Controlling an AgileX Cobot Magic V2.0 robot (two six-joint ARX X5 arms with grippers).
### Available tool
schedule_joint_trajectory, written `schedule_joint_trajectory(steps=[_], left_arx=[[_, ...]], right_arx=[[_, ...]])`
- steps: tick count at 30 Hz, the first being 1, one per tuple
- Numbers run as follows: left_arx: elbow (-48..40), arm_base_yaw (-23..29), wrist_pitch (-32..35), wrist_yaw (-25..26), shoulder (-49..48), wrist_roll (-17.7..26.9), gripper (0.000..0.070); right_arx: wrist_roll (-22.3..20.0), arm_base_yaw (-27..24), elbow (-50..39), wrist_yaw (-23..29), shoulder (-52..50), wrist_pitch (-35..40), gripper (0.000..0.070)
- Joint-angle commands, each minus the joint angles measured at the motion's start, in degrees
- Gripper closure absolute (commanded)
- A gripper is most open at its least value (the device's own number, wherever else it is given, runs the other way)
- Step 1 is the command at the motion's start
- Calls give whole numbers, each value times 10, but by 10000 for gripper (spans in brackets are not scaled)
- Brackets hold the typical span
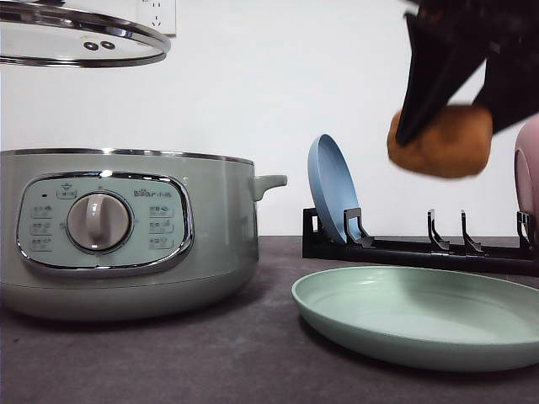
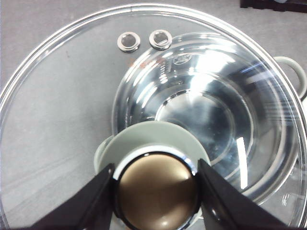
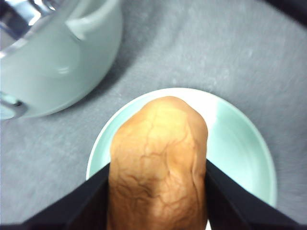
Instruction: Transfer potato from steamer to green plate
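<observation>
One potato [image 1: 441, 140] hangs in the air, clamped between the black fingers of the right hand [image 3: 158, 191], directly above the one green plate [image 1: 421, 324] that lies flat on the grey tabletop [image 1: 168, 362]. The right wrist view shows the potato's cracked orange-brown skin with the plate under it and the steamer [image 1: 126, 231] just beside the plate. The steamer stands open at left, its one dial facing front and one small side handle toward the plate. The left hand [image 2: 156, 191] is closed on the knob [image 2: 156, 191] of the single glass lid [image 1: 76, 38], held high over the pot; two vent eyelets show in the glass. Behind the green plate, a black rack [image 1: 421, 246] holds one blue plate [image 1: 330, 189] on edge and one pink plate [image 1: 528, 172] at far right.
</observation>
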Motion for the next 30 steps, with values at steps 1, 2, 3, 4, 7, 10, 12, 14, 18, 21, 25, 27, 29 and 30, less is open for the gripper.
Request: schedule_joint_trajectory(steps=[1,2,3,4,7,10,12,14,18,21,25,27,29,30], left_arx=[[24,-4,19,0,-6,-1,699],[24,-5,19,0,-6,-1,699],[24,-5,19,0,-6,-1,699],[24,-5,19,0,-6,-1,699],[24,-5,19,0,-6,-1,699],[24,-5,19,0,-6,-1,699],[24,-5,19,0,-6,-1,699],[24,-5,18,1,-6,-1,699],[24,-5,18,8,-6,-1,699],[24,-5,18,19,-6,-1,699],[24,-6,18,21,-6,-1,699],[24,-6,18,21,-6,-1,699],[24,-9,18,21,-6,-1,699],[24,-11,17,21,-6,-1,699]], right_arx=[[42,4,-16,6,11,37,504],[53,4,-28,9,15,55,504],[61,4,-40,12,20,72,503],[64,4,-50,14,27,88,503],[73,4,-68,16,51,113,503],[74,5,-70,16,85,123,489],[74,4,-70,16,110,137,483],[74,4,-70,17,133,150,483],[74,4,-70,17,168,160,482],[74,4,-70,18,184,160,480],[74,4,-70,17,192,157,335],[74,4,-70,17,192,156,271],[73,4,-70,17,192,156,251],[73,4,-70,17,192,156,235]])
